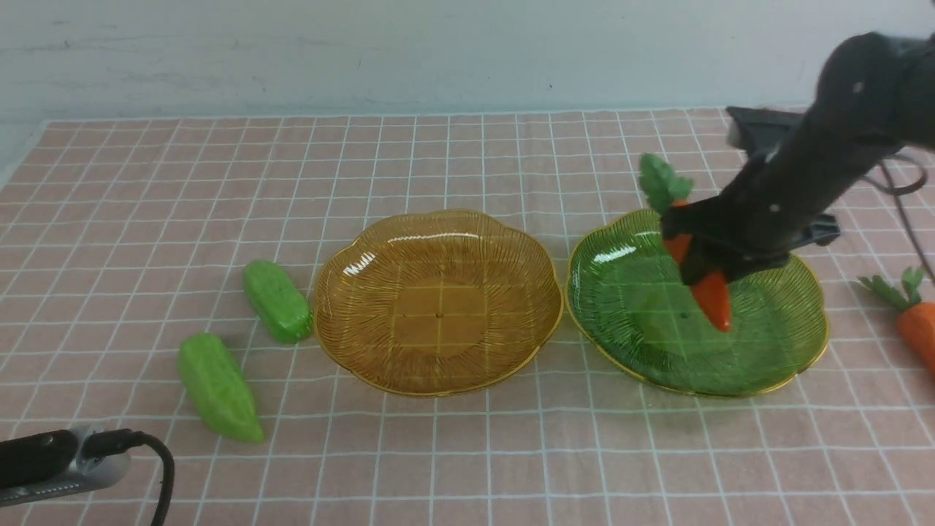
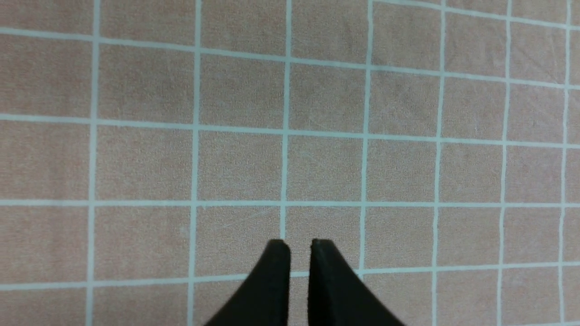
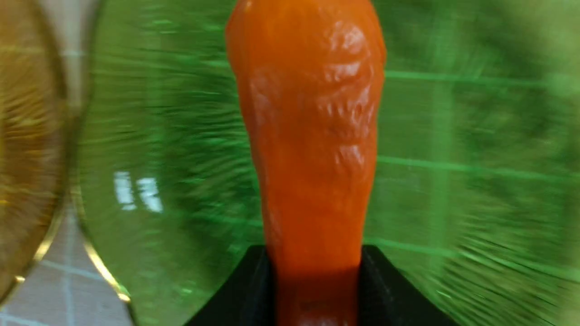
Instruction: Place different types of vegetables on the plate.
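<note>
My right gripper (image 1: 697, 259) is shut on an orange carrot (image 1: 714, 299) with a green leafy top and holds it tip down above the green plate (image 1: 774, 365). In the right wrist view the carrot (image 3: 312, 149) runs up from between the black fingers (image 3: 385, 290), over the green plate (image 3: 476, 181). A second carrot (image 1: 917, 321) lies at the right edge of the cloth. Two light-green gourds (image 1: 277, 301) (image 1: 218, 387) lie left of the amber plate (image 1: 343, 307), which holds nothing. My left gripper (image 2: 300, 244) is shut and empty over bare cloth.
A pink checked cloth (image 1: 467, 467) covers the table up to a pale wall at the back. The left arm's body and cable (image 1: 66, 460) sit at the front left corner. The amber plate's edge shows in the right wrist view (image 3: 27, 149).
</note>
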`<state>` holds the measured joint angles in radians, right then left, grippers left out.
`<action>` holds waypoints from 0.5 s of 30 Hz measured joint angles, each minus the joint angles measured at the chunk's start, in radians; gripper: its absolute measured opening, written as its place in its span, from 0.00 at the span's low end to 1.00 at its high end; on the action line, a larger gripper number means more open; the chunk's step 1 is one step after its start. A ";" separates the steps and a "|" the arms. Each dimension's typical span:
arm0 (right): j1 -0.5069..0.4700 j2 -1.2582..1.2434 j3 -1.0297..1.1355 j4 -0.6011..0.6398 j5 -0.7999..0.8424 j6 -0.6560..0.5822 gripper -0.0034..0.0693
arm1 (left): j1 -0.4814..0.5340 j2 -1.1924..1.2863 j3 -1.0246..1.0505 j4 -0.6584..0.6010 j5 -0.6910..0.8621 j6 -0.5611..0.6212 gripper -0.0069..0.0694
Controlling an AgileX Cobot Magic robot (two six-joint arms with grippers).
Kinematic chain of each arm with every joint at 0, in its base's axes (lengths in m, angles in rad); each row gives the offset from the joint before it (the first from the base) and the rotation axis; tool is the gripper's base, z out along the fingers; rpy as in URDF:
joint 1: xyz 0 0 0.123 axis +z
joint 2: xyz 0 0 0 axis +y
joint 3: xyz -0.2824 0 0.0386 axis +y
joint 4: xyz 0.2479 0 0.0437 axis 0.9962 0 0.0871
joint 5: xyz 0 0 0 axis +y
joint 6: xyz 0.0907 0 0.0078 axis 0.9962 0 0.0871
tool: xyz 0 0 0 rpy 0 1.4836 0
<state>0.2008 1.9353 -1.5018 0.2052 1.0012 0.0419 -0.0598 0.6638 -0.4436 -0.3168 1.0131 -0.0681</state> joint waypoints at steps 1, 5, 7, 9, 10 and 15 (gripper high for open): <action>0.015 0.009 0.000 0.006 -0.012 -0.005 0.34 | 0.000 0.000 0.000 0.000 0.000 0.000 0.16; 0.047 0.051 0.000 0.009 -0.052 0.012 0.40 | 0.000 0.000 0.000 0.002 0.000 0.000 0.16; 0.047 0.057 0.000 0.001 -0.055 0.031 0.48 | 0.000 0.000 0.000 0.002 0.000 0.000 0.16; 0.046 0.060 0.000 -0.003 -0.056 0.048 0.56 | 0.000 0.000 0.000 0.002 0.000 0.000 0.16; 0.045 0.061 -0.008 -0.013 -0.041 0.060 0.67 | 0.000 0.000 0.000 0.002 0.000 0.000 0.16; 0.028 0.061 -0.084 -0.107 0.091 0.070 0.83 | 0.000 0.000 0.000 0.002 0.000 0.000 0.16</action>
<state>0.2284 1.9965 -1.5858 0.0981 1.0924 0.1119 -0.0598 0.6638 -0.4436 -0.3151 1.0131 -0.0681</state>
